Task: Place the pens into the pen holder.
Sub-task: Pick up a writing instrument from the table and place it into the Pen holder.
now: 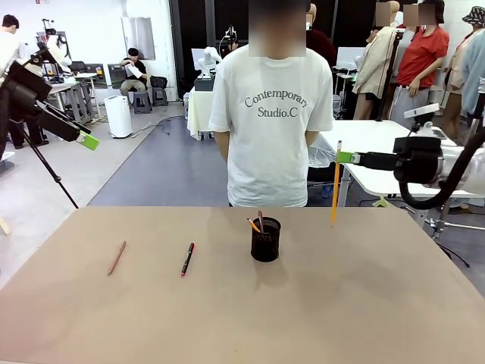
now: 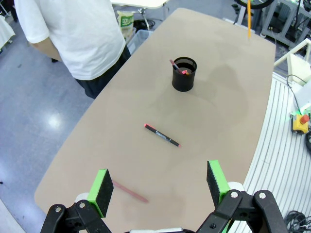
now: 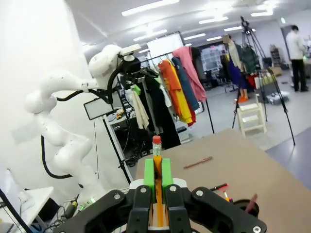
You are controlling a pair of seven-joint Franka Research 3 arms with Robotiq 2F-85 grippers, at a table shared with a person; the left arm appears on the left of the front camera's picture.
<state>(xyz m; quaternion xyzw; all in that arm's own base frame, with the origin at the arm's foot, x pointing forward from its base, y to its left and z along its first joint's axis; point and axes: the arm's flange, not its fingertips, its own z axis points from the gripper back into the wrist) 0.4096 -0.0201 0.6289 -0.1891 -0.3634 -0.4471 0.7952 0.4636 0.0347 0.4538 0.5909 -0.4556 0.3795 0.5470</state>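
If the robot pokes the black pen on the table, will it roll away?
Probably a little: the black pen looks round and thin, lying flat on the smooth table. It lies straight, so it is likely stiff. Being so slim, it is probably light.

The pens (image 1: 260, 221) in the holder (image 1: 265, 241) stick up above its rim. In the left wrist view the top edge cuts off the yellow pencil (image 2: 249, 19). In the right wrist view the right gripper (image 3: 158, 170) hides most of the holder.

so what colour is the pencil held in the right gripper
The thin pencil is orange-yellow, clearest in the front view.
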